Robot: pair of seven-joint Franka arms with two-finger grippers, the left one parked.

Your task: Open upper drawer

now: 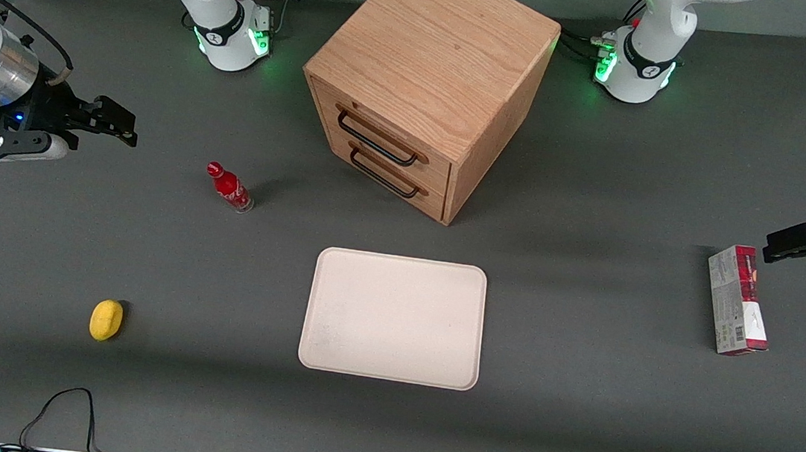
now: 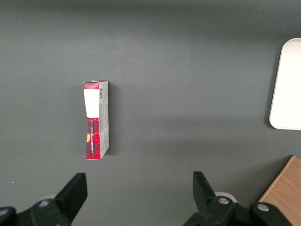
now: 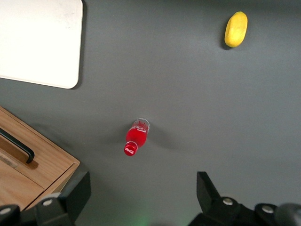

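Note:
The oak cabinet (image 1: 432, 57) stands in the middle of the table, farther from the front camera than the tray. Its upper drawer (image 1: 392, 129) is shut, with a long black bar handle (image 1: 376, 142) across its front. The matching lower drawer (image 1: 409, 169) below it is shut too. My gripper (image 1: 121, 125) hovers over the table toward the working arm's end, well apart from the cabinet, open and holding nothing. The right wrist view shows the gripper (image 3: 143, 181) with its fingers (image 3: 77, 190) wide apart, a corner of the cabinet (image 3: 42, 162) and one end of a black handle (image 3: 21, 148).
A small red bottle (image 1: 229, 187) (image 3: 135, 138) stands between my gripper and the cabinet. A lemon (image 1: 106, 319) (image 3: 235, 29) lies nearer the front camera. A cream tray (image 1: 393, 318) lies in front of the cabinet. A red and white box (image 1: 737, 300) lies toward the parked arm's end.

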